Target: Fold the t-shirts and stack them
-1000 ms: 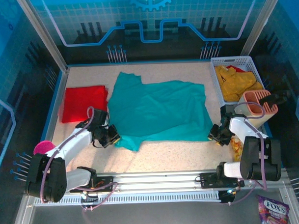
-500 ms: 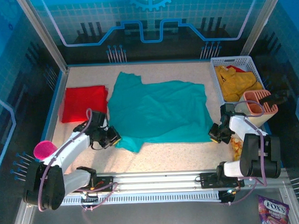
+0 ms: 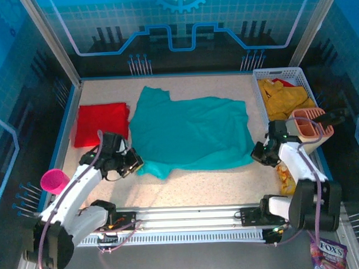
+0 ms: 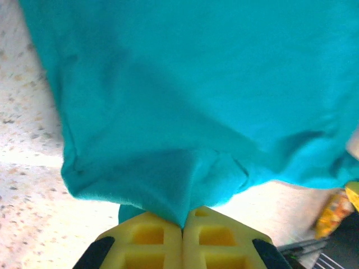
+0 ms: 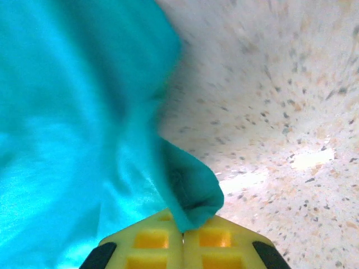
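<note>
The teal t-shirt [image 3: 191, 134] lies spread across the middle of the table. My left gripper [image 3: 135, 166] is shut on its near left corner, and the cloth [image 4: 168, 140] bunches up between the yellow fingers [image 4: 146, 241]. At the near right corner my right gripper [image 3: 257, 154] is shut on the teal hem [image 5: 190, 190], which is pinched between the yellow pads [image 5: 224, 241]. A folded red t-shirt [image 3: 100, 123] rests at the left. Mustard-yellow t-shirts [image 3: 282, 98] are piled in the white basket [image 3: 261, 102] at the back right.
A pink cup [image 3: 52, 181] stands near the left edge. A salmon holder [image 3: 309, 123] sits in front of the basket, with a snack packet [image 3: 284, 177] below it. A candy bag [image 3: 328, 251] lies off the table at the lower right.
Both grippers have lifted the teal shirt's near corners slightly and drawn them outward and up. The right gripper has closed on the hem. The left arm has moved up.
</note>
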You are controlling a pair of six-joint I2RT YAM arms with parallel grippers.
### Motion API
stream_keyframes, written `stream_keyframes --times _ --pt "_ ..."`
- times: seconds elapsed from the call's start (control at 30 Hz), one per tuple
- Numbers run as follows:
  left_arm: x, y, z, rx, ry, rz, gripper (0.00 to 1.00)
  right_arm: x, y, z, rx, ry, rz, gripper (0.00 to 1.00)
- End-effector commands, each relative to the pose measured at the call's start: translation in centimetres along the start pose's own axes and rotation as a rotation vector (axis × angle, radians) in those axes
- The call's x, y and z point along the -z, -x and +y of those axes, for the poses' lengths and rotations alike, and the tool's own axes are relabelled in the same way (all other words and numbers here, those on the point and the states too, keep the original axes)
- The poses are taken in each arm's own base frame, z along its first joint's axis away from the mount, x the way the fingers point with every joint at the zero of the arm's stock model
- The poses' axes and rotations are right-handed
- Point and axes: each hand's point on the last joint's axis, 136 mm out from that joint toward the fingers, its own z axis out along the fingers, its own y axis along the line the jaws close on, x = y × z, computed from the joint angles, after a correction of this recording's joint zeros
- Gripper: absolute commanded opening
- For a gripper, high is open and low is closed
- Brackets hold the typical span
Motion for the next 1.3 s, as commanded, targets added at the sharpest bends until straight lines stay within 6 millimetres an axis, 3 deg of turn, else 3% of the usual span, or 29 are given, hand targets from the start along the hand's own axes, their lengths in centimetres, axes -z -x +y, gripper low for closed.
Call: stream_keyframes --times 0.0,0.23,0.4,0.53,0.73,0.83,0.97,1.03,1.17,1.27 --pt "5.7 0.6 -3.9 -0.039 -0.088 -0.100 0.00 5.4 1.1 3.2 0.100 0.123 -0.113 0.00" --pt "16.1 1.1 -13.2 -0.202 -0.376 -0.249 0.00 17.1 2.8 6.4 0.185 0.228 -0.368 0.00" --pt "23.2 0.4 -17.9 -0.335 -0.511 -0.341 0.00 25.2 2.4 8.5 0.262 0.323 -0.541 0.00" --pt "28.1 -0.4 -21.5 -0.425 -0.620 -0.377 0.00 30.2 1.9 9.9 0.316 0.385 -0.644 0.00" --pt "33.9 -1.0 -24.4 -0.522 -0.712 -0.485 0.00 37.6 1.0 11.7 0.381 0.476 -0.804 0.00" --pt "34.6 -0.7 -25.7 -0.531 -0.742 -0.488 0.00 40.2 1.2 12.1 0.375 0.493 -0.853 0.00" --pt "33.9 0.8 -27.0 -0.528 -0.733 -0.486 0.00 41.4 1.7 12.3 0.363 0.484 -0.864 0.00" --pt "33.1 2.2 -27.3 -0.515 -0.694 -0.499 0.00 40.5 2.7 12.3 0.335 0.460 -0.837 0.00" --pt "30.0 5.4 -27.9 -0.484 -0.624 -0.475 0.00 35.4 5.1 13.2 0.313 0.436 -0.691 0.00" --pt "26.0 9.7 -27.6 -0.419 -0.556 -0.442 0.00 30.1 7.4 13.8 0.276 0.419 -0.597 0.00"
